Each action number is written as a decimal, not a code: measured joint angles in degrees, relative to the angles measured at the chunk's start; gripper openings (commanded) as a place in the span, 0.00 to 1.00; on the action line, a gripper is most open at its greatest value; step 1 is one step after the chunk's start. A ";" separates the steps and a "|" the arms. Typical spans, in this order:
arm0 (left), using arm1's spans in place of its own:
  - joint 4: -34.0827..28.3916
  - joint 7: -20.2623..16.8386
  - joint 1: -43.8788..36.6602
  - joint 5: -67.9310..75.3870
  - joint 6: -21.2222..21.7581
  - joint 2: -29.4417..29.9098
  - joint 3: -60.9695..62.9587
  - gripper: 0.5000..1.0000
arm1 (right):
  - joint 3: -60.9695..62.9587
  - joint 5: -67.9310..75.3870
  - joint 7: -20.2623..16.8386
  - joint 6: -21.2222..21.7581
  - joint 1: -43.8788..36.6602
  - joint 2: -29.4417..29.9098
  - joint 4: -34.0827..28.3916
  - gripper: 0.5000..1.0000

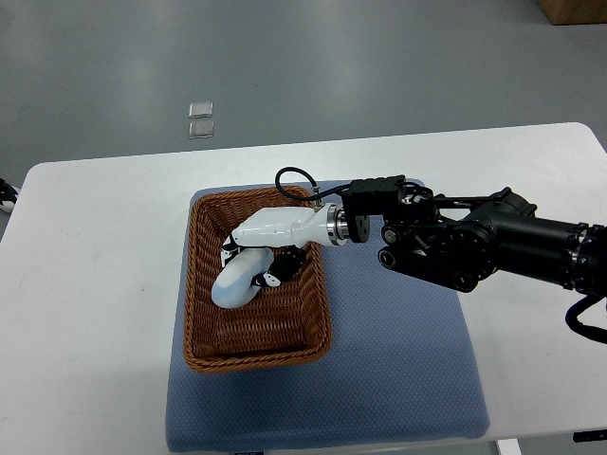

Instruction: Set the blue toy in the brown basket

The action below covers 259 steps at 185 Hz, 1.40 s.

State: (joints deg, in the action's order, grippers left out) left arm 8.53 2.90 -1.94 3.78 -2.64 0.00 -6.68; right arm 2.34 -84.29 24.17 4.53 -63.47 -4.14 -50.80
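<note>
Clearly, the task is being brought close to its end: the right hand [261,256] is being reached over the basket [204,284] from the picture's right, and the toy [235,282] is being held low inside it, near the middle of the woven floor. The toy is pale blue and rounded, and the dark fingers [275,270] are being curled around its upper end, so it is judged to be gripped and not yet let go. Whether its lower end is touching the basket floor cannot be told from this steep view. The basket is being carried on a blue mat [398,360], which is lying on the white tabletop [95,284]. The carrying stage is judged to be done, since the toy is already within the basket walls. What is judged to be left is the opening of the fingers, so that the toy is released, and the lifting of the hand clear of the rim. Only a small part of the left arm is being shown, at the picture's left edge.
</note>
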 measured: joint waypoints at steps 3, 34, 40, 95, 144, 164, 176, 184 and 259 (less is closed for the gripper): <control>0.00 0.00 0.00 0.00 0.00 0.00 0.00 1.00 | 0.04 0.07 0.00 0.03 0.01 -0.10 0.00 0.66; 0.00 0.00 0.01 0.00 0.00 0.00 0.00 1.00 | 0.70 0.79 0.00 0.87 -0.04 -1.26 -0.02 0.77; 0.00 0.00 0.00 0.00 0.00 0.00 0.00 1.00 | 0.83 1.06 0.00 1.20 -0.18 -1.62 -0.08 0.77; 0.00 0.00 0.00 0.00 0.00 0.00 0.00 1.00 | 8.55 9.69 -0.48 12.29 0.01 -5.08 -0.37 0.78; 0.00 0.00 0.00 0.00 0.00 0.00 0.00 1.00 | 21.66 25.73 -7.10 20.09 5.37 -8.40 2.60 0.78; 0.00 0.00 0.01 0.00 0.00 0.00 0.00 1.00 | 24.59 30.20 -8.08 20.80 7.98 -8.82 5.38 0.78; 0.00 0.00 0.00 0.00 0.00 0.00 0.00 1.00 | 25.85 33.74 -8.99 20.66 9.77 -9.74 6.04 0.78; 0.00 0.00 0.00 0.00 0.00 0.00 0.00 1.00 | 26.78 37.08 -10.04 20.35 10.89 -10.65 6.22 0.78; 0.00 0.00 0.00 0.00 0.00 0.00 0.00 1.00 | 28.67 76.33 -20.72 20.07 15.21 -14.52 13.65 0.79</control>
State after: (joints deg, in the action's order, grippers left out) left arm 8.53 2.90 -1.93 3.78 -2.64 0.00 -6.68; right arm 31.00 -7.96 3.45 24.60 -48.26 -18.66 -37.15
